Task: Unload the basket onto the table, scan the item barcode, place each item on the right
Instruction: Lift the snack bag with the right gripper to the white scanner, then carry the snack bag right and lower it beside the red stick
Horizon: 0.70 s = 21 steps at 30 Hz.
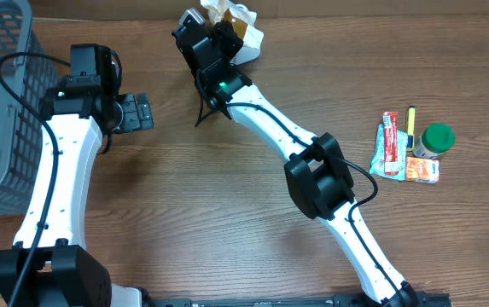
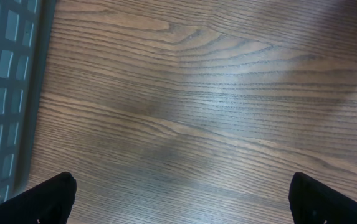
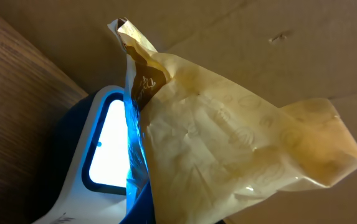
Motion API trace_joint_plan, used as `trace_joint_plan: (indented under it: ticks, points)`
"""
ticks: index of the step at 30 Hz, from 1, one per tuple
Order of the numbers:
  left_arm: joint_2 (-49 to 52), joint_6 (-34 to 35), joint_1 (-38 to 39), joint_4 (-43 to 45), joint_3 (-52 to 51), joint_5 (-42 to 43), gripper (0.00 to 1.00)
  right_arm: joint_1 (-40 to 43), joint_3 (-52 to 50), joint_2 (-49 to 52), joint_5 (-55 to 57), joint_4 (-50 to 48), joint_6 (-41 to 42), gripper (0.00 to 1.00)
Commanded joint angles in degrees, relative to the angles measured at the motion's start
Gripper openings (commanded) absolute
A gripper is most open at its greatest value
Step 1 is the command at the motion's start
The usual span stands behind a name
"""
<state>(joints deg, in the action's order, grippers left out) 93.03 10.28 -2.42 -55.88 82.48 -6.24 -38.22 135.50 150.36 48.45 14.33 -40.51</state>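
Overhead view: a grey plastic mesh basket (image 1: 5, 51) sits at the far left of the brown wooden worktop (image 1: 227, 222). Beside it, the left fingers (image 1: 135, 112) are spread wide, holding nothing. At the top middle, the right fingers (image 1: 220, 34) pinch a crinkly yellow plastic bag (image 3: 228, 155). The bag is just beside a white scanner (image 3: 103, 146) with a glowing window. Far right lie a red and white packet (image 1: 389, 141), a green-lidded jar (image 1: 436, 141) and an orange packet (image 1: 422, 170).
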Motion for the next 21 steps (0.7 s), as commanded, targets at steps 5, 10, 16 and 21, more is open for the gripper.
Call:
trace_joint_plan:
  ticks: [5,10,16,21]
  points:
    - [0.57,-0.44,-0.24,0.04,0.17,0.07,1.0,1.6,0.52,-10.51,-1.16,5.01,8.28,0.03]
    - [0.57,-0.44,-0.22,0.04,0.17,0.07,1.0,4.63,0.52,-18.73,-3.82,16.92,17.25,0.04]
    - [0.57,-0.44,-0.22,0.04,0.17,0.07,0.99,10.25,0.52,-27.56,-14.01,35.95,33.03,0.04]
    - [0.57,-0.44,-0.24,0.04,0.17,0.07,1.0,16.35,0.52,-30.25,-33.09,54.84,43.25,0.04]
